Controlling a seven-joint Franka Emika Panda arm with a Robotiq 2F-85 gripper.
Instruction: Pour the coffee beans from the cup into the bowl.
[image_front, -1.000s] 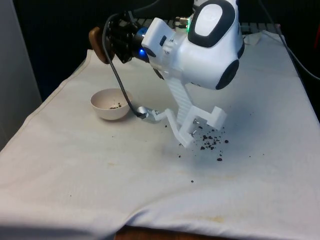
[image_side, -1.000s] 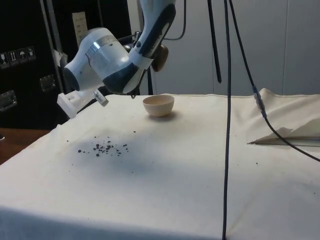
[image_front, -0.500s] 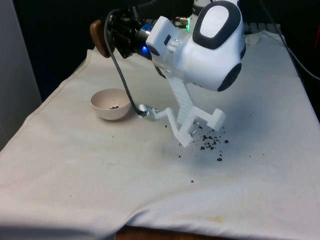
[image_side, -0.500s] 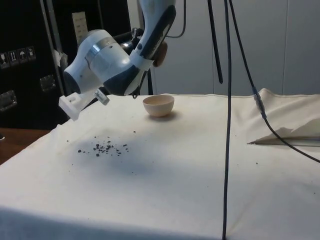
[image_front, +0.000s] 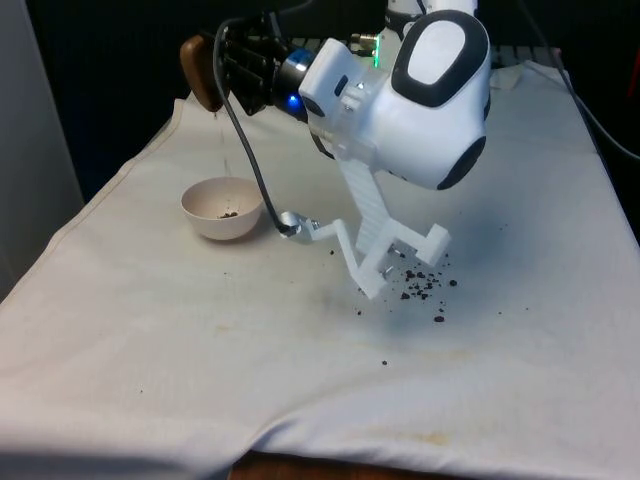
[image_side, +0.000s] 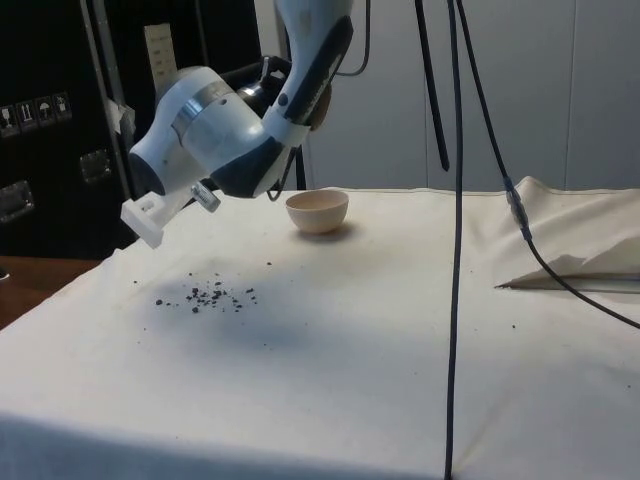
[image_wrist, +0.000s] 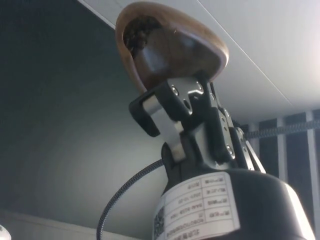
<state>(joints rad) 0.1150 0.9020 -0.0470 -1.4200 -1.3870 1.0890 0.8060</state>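
One cup: a brown wooden cup (image_front: 198, 72) is held raised above the table, tipped on its side, over the bowl and a little towards the front view's left; in the side view the cup (image_side: 322, 105) is partly hidden behind the arm.
Gripper: the black gripper (image_front: 222, 68) is seen clamped on the cup; in the wrist view the gripper (image_wrist: 172, 107) is pressed against the cup's wall.
Cup contents: dark coffee beans (image_wrist: 136, 31) are seen inside the mouth of the cup (image_wrist: 170, 45) in the wrist view.
Bowl: a pale bowl (image_front: 222, 208) is set upright on the table towards the front view's left; a few dark beans lie in its bottom; in the side view the bowl (image_side: 317, 210) is seen beyond the arm.
Spilled beans: a scatter of dark beans (image_front: 422, 288) lies on the cloth, well apart from the bowl, towards the front view's right; a few single beans lie farther off; the same scatter (image_side: 205, 297) is seen in the side view.
Table: the table (image_front: 150, 340) is covered by a white cloth, creased at its near edge.
Cable: a black cable (image_front: 240, 150) hangs from the gripper down past the bowl.
Writing: a white label (image_wrist: 200, 200) with small print is fixed on the gripper body; the print cannot be read.
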